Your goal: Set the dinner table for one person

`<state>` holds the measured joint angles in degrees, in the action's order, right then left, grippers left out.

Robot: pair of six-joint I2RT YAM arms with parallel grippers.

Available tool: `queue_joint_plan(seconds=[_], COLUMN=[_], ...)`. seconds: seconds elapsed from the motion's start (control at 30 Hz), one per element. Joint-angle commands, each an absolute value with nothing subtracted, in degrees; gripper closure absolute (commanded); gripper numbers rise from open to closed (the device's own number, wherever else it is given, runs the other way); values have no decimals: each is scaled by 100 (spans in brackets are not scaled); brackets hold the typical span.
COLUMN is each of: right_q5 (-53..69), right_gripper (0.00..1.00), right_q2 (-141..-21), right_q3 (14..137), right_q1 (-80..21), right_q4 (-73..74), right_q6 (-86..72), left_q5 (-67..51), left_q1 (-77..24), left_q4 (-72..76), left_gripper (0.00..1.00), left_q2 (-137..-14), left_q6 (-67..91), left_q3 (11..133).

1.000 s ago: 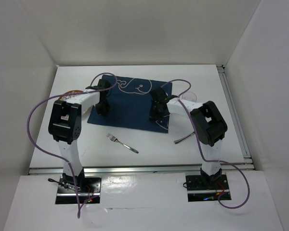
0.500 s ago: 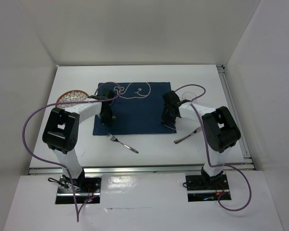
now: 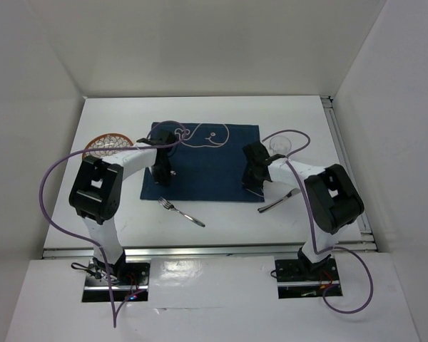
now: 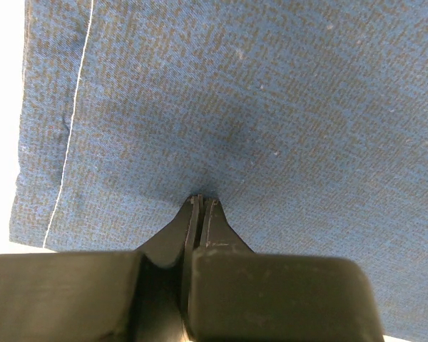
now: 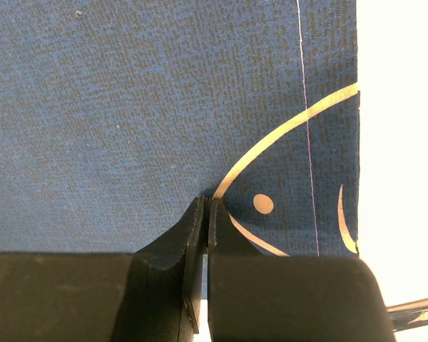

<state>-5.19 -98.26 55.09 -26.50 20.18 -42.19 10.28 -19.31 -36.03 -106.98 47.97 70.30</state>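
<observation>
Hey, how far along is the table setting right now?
Early. Done: the placemat lies flat in the middle of the table. In hand: the left gripper and right gripper are shut, apparently pinching the mat near its near corners. Left: the plate, glass, fork and another utensil sit off the mat.
</observation>
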Motion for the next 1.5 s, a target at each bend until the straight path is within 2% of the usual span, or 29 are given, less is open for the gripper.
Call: queue_joint_plan(seconds=[0.0, 0.6, 0.73, 0.83, 0.93, 0.97, 1.0, 1.03, 1.1, 1.13, 1.17, 1.2, 1.33, 1.47], right_q5=[-1133, -1213, -1099, -940, -827, -704, -616, -441, -387, -387, -387, -387, -360, -167], right_gripper=[100, 100, 100, 100, 91, 87, 82, 73, 48, 34, 31, 25, 23, 22], right_q2=[-10011, -10397, -9889, -9370, -8939, -8799, -8746, -8745, -8675, -8623, -8622, -8561, -8420, -8288], right_q3=[5229, 5730, 5931, 6413, 7002, 7127, 7232, 7373, 7461, 7462, 7462, 7462, 7103, 6795], right_q1=[-2681, -2382, -2382, -2443, -2566, -2645, -2646, -2802, -2961, -3040, -3180, -3182, -3313, -3313], right_q4=[2795, 2908, 3023, 3172, 3234, 3234, 3173, 3173, 3094, 3094, 3155, 3155, 3155, 3103], right_q6=[-4219, -4219, -4008, -3745, -3543, -3429, -3376, -3314, -3313, -3261, -3261, -3261, -3313, -3313], left_q5=[817, 1081, 1290, 1458, 1529, 1582, 1582, 1643, 1696, 1696, 1766, 1862, 1917, 524], left_q1=[-2100, -2276, -2276, -2276, -2276, -2276, -2276, -2276, -2075, -1909, -1516, -1277, 103, 1569], left_q4=[-3744, -3902, -4191, -4561, -4825, -4877, -4878, -4878, -4826, -4825, -4825, -4825, -4703, -3790], left_gripper=[100, 100, 100, 94, 86, 77, 62, 56, 42, 24, 13, 9, 9, 3], left_q2=[-11127, -11021, -10689, -10390, -9785, -9652, -9537, -9432, -9169, -9089, -8931, -8930, -8535, -8078], left_q6=[4781, 4781, 4781, 4668, 4492, 4439, 4438, 4291, 4236, 4184, 4184, 4271, 4491, 4141], left_q3=[6873, 6987, 7249, 7663, 8215, 8348, 8471, 8673, 8806, 8807, 8807, 8746, 8009, 6710])
